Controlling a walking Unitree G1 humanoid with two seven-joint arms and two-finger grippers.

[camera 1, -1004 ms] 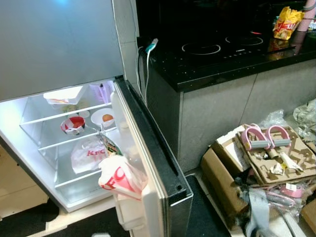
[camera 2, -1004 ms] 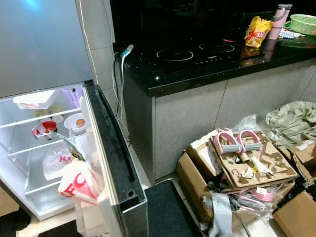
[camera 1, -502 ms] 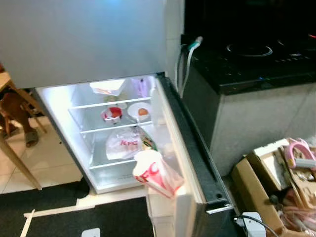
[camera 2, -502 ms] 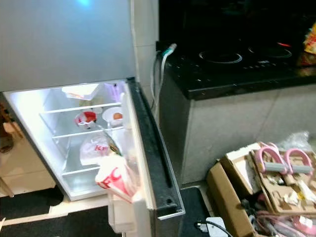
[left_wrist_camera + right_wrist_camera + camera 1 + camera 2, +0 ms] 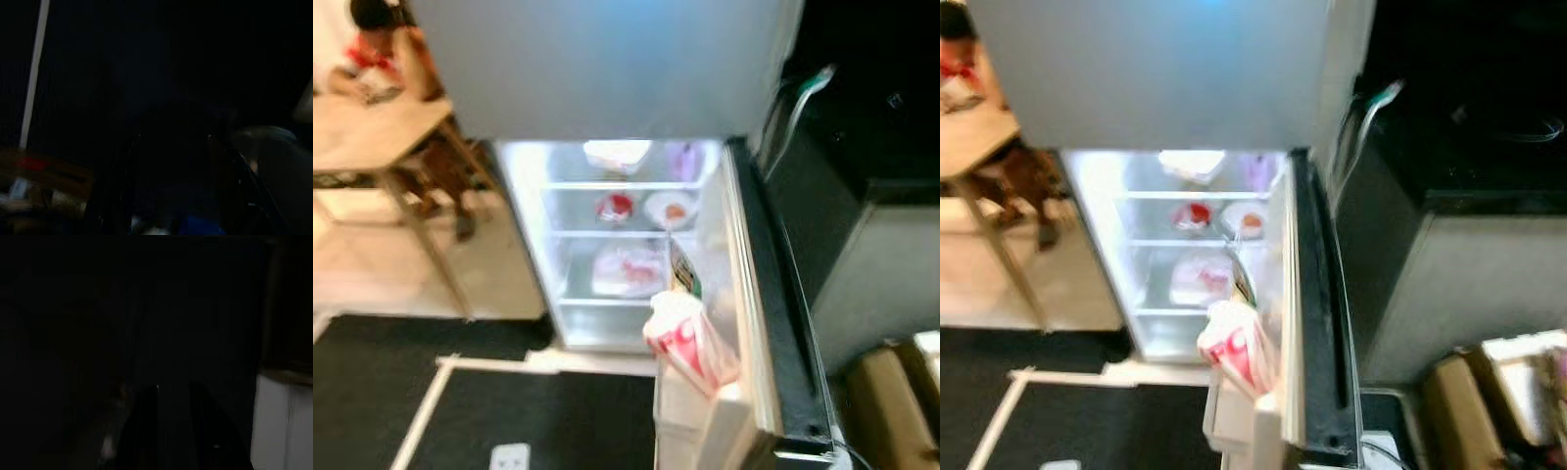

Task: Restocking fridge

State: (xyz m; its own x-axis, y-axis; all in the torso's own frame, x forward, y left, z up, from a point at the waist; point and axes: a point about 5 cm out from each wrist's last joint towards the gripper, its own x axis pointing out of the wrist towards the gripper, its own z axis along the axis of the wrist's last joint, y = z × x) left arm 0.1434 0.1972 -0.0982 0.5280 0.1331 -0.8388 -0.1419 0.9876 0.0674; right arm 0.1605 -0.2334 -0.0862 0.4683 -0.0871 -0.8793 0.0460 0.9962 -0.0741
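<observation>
The fridge (image 5: 607,69) stands ahead with its lower compartment lit and its door (image 5: 773,323) swung wide to the right. Its top shelf carries a white container (image 5: 617,155) and a purple item (image 5: 683,160). One shelf down sit a red bowl (image 5: 615,207) and a plate (image 5: 670,210) with something orange on it. A red-and-white bag (image 5: 628,271) lies on the lowest shelf. A second red-and-white bag (image 5: 688,341) leans in the door rack. My left gripper (image 5: 171,142) and right gripper (image 5: 172,387) are faint shapes in dark wrist views.
A grey counter with a black cooktop (image 5: 1469,127) stands right of the fridge, with a cable (image 5: 1361,122) hanging between them. A person (image 5: 382,39) sits at a wooden table (image 5: 372,127) at far left. A black mat (image 5: 509,411) covers the floor in front; cardboard boxes (image 5: 1489,392) lie at lower right.
The camera has swung left. The fridge now sits in the middle, the boxes have slid off to the right, and the table with the person has come into view.
</observation>
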